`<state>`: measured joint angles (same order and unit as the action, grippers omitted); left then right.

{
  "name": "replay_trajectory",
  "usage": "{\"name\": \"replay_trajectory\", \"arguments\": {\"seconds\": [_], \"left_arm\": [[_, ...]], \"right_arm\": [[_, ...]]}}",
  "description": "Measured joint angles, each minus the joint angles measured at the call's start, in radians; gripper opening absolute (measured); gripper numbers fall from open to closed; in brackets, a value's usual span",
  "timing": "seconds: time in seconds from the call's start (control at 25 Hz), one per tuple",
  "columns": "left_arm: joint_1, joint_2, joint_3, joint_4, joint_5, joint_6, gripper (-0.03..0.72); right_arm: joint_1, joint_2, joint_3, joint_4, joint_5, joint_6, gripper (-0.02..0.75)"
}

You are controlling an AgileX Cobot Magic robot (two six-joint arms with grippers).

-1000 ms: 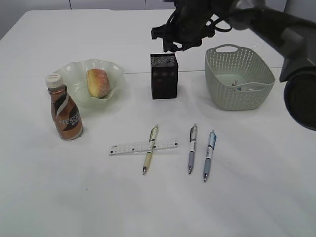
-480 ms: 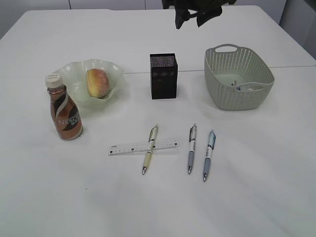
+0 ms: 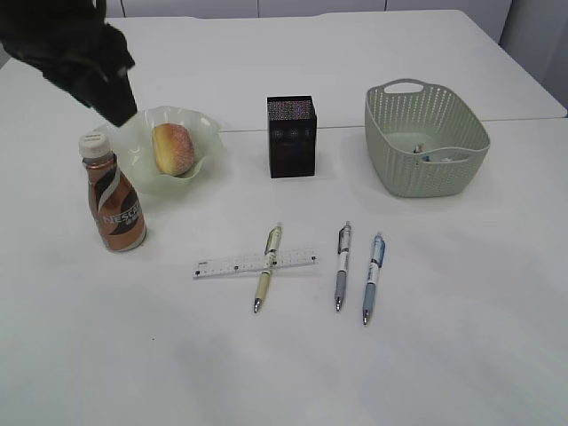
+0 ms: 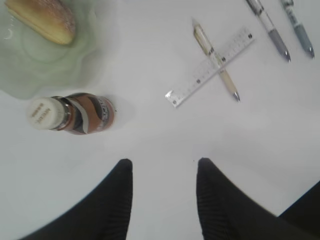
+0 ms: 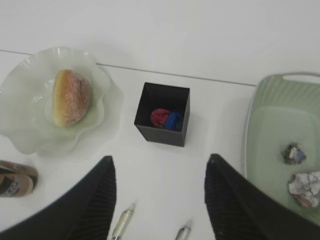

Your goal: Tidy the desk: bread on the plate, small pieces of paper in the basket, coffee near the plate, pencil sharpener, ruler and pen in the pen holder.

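The bread (image 3: 174, 148) lies on the green plate (image 3: 206, 131), and the coffee (image 3: 115, 200) stands just left of it. The ruler (image 3: 255, 264) lies mid-desk with a cream pen (image 3: 268, 278) across it; a grey pen (image 3: 342, 264) and a blue pen (image 3: 372, 276) lie to its right. Inside the pen holder (image 5: 162, 120) sit a red and a blue pencil sharpener (image 5: 167, 120). Two pieces of paper (image 5: 305, 184) rest in the basket (image 3: 424, 138). My left gripper (image 4: 162, 162) hangs open and empty above bare desk near the coffee (image 4: 75, 112). High above the pen holder, my right gripper (image 5: 160, 160) is open and empty.
In the exterior view my left arm (image 3: 80, 53) is a blurred dark mass at the top left, over the plate's far rim. The right arm is outside that view. The white desk (image 3: 284, 373) shows bare in front of the pens.
The right arm, above the pen holder a second ago, rose and left the exterior view. The left arm has come in at the top left, over the plate and coffee.
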<state>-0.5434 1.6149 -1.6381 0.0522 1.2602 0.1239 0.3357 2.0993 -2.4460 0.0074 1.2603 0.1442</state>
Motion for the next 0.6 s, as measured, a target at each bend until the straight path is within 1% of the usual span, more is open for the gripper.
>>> {"name": "replay_trajectory", "arguments": {"seconds": [0.12, 0.24, 0.32, 0.44, 0.52, 0.6], "left_arm": [[-0.032, 0.000, 0.053, 0.000, -0.005, 0.030, 0.314], [-0.073, 0.000, 0.071, 0.000, -0.007, 0.036, 0.314], [-0.092, 0.000, 0.073, -0.020, -0.009, 0.025, 0.314], [-0.099, 0.000, 0.073, -0.073, -0.011, -0.003, 0.308], [-0.101, 0.000, 0.073, -0.088, -0.011, 0.021, 0.307], [-0.101, 0.000, 0.074, -0.092, -0.013, 0.077, 0.304]], "right_arm": [[0.000, -0.088, 0.139, -0.007, 0.002, 0.000, 0.447], [0.000, -0.170, 0.271, -0.007, 0.002, 0.000, 0.447], [0.000, -0.222, 0.353, -0.007, 0.002, 0.000, 0.447], [0.000, -0.292, 0.474, -0.015, 0.002, 0.000, 0.447], [0.000, -0.342, 0.554, -0.021, 0.002, 0.000, 0.447], [0.000, -0.398, 0.620, -0.023, 0.002, -0.007, 0.447]]}}
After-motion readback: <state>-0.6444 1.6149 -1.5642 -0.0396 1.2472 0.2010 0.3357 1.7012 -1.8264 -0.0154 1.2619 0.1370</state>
